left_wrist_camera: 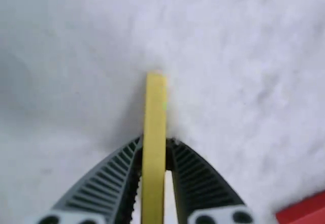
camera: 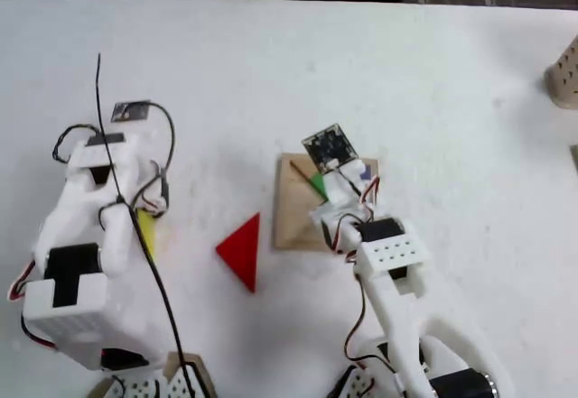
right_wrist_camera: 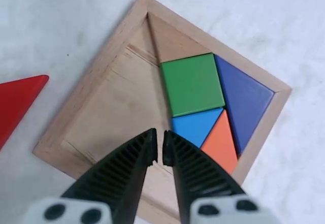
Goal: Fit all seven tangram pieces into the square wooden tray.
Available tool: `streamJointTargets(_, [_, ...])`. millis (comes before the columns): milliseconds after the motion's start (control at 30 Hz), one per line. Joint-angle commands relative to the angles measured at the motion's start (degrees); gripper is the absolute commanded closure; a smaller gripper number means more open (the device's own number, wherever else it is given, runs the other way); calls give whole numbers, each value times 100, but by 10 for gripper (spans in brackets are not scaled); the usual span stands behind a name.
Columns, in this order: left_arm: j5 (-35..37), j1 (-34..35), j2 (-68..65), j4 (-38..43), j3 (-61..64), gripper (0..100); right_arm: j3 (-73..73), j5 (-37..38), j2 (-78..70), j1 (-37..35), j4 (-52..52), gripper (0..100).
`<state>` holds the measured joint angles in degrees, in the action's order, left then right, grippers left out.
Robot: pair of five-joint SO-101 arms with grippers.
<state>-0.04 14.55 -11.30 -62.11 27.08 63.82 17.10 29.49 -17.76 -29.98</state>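
The square wooden tray [right_wrist_camera: 96, 76] [camera: 291, 213] lies mid-table. It holds a green square [right_wrist_camera: 192, 83], a dark blue triangle [right_wrist_camera: 242, 99], a light blue triangle [right_wrist_camera: 195, 125] and an orange triangle [right_wrist_camera: 222, 140]; its other half is bare wood. My right gripper [right_wrist_camera: 158, 144] hovers over the tray, jaws nearly together with nothing between them. A red triangle [camera: 242, 249] [right_wrist_camera: 18, 102] lies on the table left of the tray. My left gripper [left_wrist_camera: 154, 150] is shut on a yellow piece [left_wrist_camera: 155, 132] [camera: 145, 233], held on edge against the white table.
White tabletop all around. A small black module [camera: 131, 111] and black cable lie near the left arm. A pale pegged object [camera: 564, 78] stands at the far right edge. Open room lies between the red triangle and the left arm.
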Motion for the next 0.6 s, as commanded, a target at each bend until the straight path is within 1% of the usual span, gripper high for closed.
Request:
streamJointTargets(0, [-97,-22,57,123,105,980,-44,70,75,22,-110,971])
streamJointTargets(133, [-97,-22,57,202,105,980,-273,70,84,303,-673,971])
streamJointTargets(233, [-97,-22,75,229,105,979,-536,70,251,778,-1209,971])
streamJointTargets(333, [-97,-22,374,237,149,979,-519,70,462,1349,-1402,971])
streamJointTargets(433, [-105,-13,804,273,387,979,-114,70,611,1833,-1279,971])
streamJointTargets(567, [-105,-31,1367,1029,1143,980,132,79,664,2334,-1270,968])
